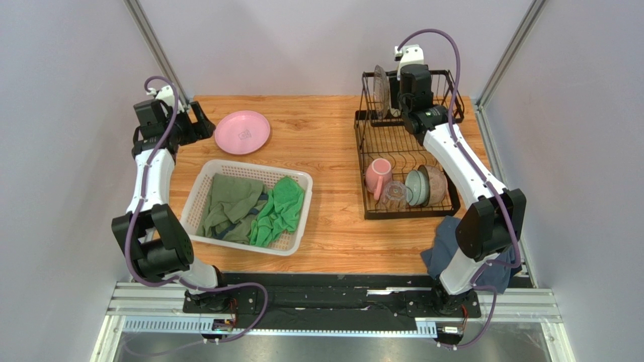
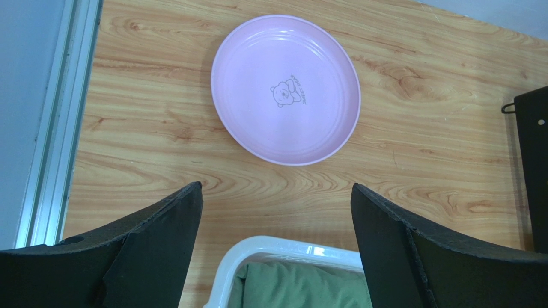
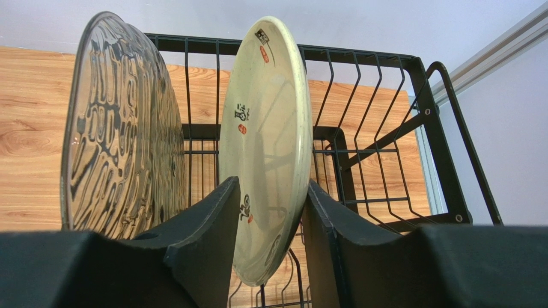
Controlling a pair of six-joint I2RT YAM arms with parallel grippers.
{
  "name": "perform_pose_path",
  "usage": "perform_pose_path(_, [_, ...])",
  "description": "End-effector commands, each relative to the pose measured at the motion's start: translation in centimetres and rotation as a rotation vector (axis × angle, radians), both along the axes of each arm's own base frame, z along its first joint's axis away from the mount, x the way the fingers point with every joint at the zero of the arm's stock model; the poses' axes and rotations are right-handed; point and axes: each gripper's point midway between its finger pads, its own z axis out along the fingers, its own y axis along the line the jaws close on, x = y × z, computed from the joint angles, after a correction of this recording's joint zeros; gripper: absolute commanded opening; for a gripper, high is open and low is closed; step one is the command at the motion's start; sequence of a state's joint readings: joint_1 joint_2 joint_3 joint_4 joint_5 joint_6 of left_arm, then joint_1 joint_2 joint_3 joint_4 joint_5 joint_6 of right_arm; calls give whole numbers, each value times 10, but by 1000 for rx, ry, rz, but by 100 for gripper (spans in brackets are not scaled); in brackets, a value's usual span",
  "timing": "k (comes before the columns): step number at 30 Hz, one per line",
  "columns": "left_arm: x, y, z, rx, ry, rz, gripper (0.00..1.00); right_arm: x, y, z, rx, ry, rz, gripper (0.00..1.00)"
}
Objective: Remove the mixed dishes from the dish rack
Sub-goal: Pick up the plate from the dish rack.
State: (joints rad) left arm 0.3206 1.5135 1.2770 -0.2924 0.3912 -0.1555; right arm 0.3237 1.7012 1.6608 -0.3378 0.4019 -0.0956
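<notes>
The black wire dish rack (image 1: 360, 143) stands at the back right. On its upper shelf (image 3: 386, 56) a patterned grey plate (image 3: 122, 128) and a cream plate (image 3: 270, 96) stand on edge in the slots. My right gripper (image 3: 273, 182) straddles the cream plate's lower half, with its fingers still closing. On the lower tray are a pink mug (image 1: 376, 175), a clear glass cup (image 1: 394, 194), a teal bowl (image 1: 416, 188) and a brown bowl (image 1: 438, 183). The large pink plate (image 2: 286, 90) lies flat on the table. My left gripper (image 2: 276, 212) hovers open near it, holding nothing.
A white mesh basket (image 1: 300, 219) with green cloths (image 1: 257, 205) sits on the front left of the table, and its rim (image 2: 283, 247) lies below my left fingers. A dark blue cloth (image 1: 446, 253) hangs at the front right by the right arm's base. Grey walls enclose the table.
</notes>
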Motion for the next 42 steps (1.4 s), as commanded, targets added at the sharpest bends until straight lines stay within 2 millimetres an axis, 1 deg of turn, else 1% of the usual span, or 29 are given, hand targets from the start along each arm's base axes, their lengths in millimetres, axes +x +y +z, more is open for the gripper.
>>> perform_pose_path(1, [-1, -2, 24, 39, -81, -22, 93, 10, 2, 31, 53, -94, -6, 40])
perform_pose_path(4, [-1, -2, 24, 37, -81, -21, 93, 9, 2, 33, 54, -97, -4, 35])
perform_pose_path(8, [-1, -3, 24, 32, -85, -24, 93, 9, 2, 34, 52, -97, -7, 32])
perform_pose_path(11, [-1, -2, 26, 32, -87, -22, 93, 8, 1, 35, 49, -100, -11, 28])
perform_pose_path(12, [-1, -3, 24, 30, -84, -24, 93, 7, 0, 37, 45, -103, -11, 24])
perform_pose_path(15, [-2, -2, 27, 35, -90, -22, 93, 7, -1, 42, 42, -110, -13, 17])
perform_pose_path(17, [-3, -3, 26, 38, -92, -23, 93, 6, -2, 45, 37, -113, -17, 15])
perform_pose_path(18, [-3, -3, 26, 38, -94, -22, 93, 5, -3, 51, 37, -121, -20, 14])
perform_pose_path(21, [-4, -3, 26, 39, -94, -20, 93, 3, -6, 60, 26, -132, -29, 13])
perform_pose_path(28, [-4, -5, 32, 32, -106, -23, 93, -3, -12, 84, 23, -159, -50, 11])
perform_pose_path(30, [-5, -6, 34, 33, -111, -29, 93, -5, -14, 91, 23, -167, -54, 11])
perform_pose_path(31, [-5, -6, 37, 38, -120, -34, 93, -7, -15, 99, 28, -182, -56, 11])
perform_pose_path(32, [-5, -7, 39, 41, -125, -43, 93, -9, -15, 100, 25, -179, -57, 11])
perform_pose_path(35, [-7, -10, 48, 58, -151, -62, 92, -15, -20, 116, 25, -205, -63, 10])
perform_pose_path(38, [-11, -18, 61, 76, -190, -117, 91, -24, -24, 130, 17, -227, -66, 9])
perform_pose_path(39, [-14, -26, 69, 70, -214, -161, 91, -27, -25, 133, 13, -230, -61, 9])
perform_pose_path(40, [-15, -33, 74, 75, -236, -207, 91, -34, -27, 143, 19, -249, -58, 9])
perform_pose_path(41, [-18, -41, 80, 72, -262, -257, 91, -38, -26, 144, 23, -250, -50, 8])
perform_pose_path(42, [-24, -60, 90, 47, -298, -356, 91, -42, -23, 148, 28, -255, -24, 8])
